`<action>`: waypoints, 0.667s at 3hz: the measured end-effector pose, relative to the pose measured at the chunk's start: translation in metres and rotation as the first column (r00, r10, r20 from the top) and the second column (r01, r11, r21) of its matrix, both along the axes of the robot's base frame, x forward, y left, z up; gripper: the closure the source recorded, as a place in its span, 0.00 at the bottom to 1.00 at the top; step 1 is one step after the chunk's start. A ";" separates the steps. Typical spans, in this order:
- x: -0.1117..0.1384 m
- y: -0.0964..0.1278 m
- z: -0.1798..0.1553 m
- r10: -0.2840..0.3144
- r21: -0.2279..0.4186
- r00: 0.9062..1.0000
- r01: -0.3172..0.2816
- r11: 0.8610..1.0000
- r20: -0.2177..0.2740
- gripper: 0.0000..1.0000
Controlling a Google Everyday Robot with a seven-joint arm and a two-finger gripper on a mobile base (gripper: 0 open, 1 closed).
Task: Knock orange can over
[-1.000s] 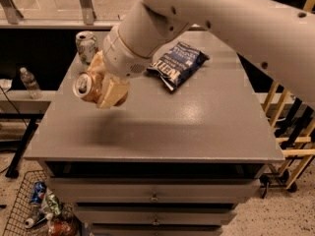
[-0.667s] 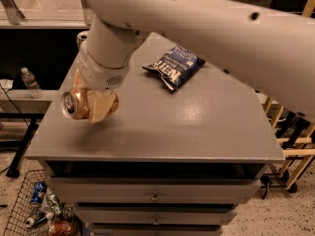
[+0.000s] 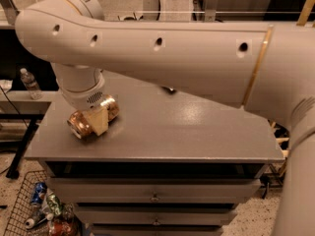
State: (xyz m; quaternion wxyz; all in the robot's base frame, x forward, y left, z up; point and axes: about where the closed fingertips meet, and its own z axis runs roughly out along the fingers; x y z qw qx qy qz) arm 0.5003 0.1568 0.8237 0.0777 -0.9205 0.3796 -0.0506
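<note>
The gripper (image 3: 97, 124) is clenched on the orange can (image 3: 78, 124), which lies sideways on the grey table (image 3: 197, 132). Beyond the gripper's left stands a water bottle (image 3: 30, 82). Below it is a wire basket (image 3: 17, 208) of cans.

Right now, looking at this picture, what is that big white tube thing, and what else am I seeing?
The big white tube is a robot arm, reaching in from the right. There is one camera view, looking down on a grey table with drawers beneath; where the camera is mounted I cannot say. At the arm's tip, near the table's front corner, picture left, is the end effector, a two-finger clamp. It is shut on the orange can, which lies on its side low over the tabletop; whether it touches the surface I cannot tell. Off the table, a water bottle stands further left and a wire basket of cans sits on the floor.
</note>
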 end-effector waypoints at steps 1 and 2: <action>0.000 0.000 0.006 0.000 0.000 1.000 0.000 1.000 0.000 0.82; 0.000 -0.001 0.007 0.000 0.000 1.000 0.000 1.000 0.001 0.59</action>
